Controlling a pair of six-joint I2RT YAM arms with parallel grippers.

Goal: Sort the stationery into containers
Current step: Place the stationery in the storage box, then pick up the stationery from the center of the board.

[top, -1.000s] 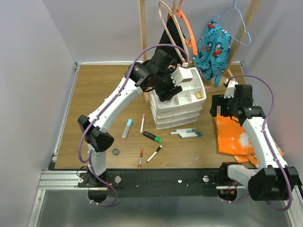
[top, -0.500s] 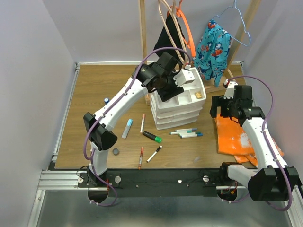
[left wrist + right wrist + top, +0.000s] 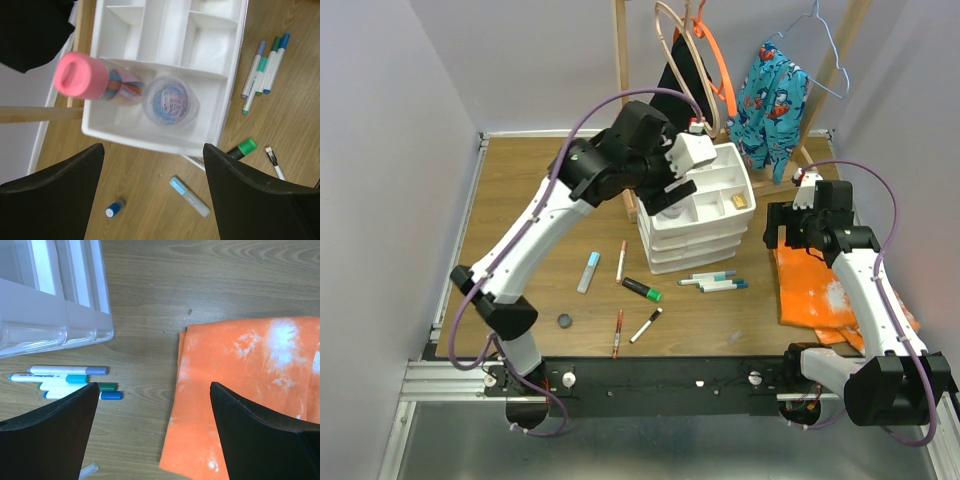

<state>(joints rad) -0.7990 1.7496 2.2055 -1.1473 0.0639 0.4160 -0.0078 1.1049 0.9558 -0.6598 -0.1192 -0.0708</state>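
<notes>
the left claw (image 3: pixel 152 169) is lifting off the tray (image 3: pixel 150 142) and drawing back leftward, now hanging higher above it.

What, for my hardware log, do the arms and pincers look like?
The left arm and right arm match: white shells on the links, black joint housings, a purple cable looping outside each. The pincer fingers are broad, matte black, curved wedges.

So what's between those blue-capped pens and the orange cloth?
Just bare table between the pens and the orange cloth; the right wrist view shows it.
</notes>
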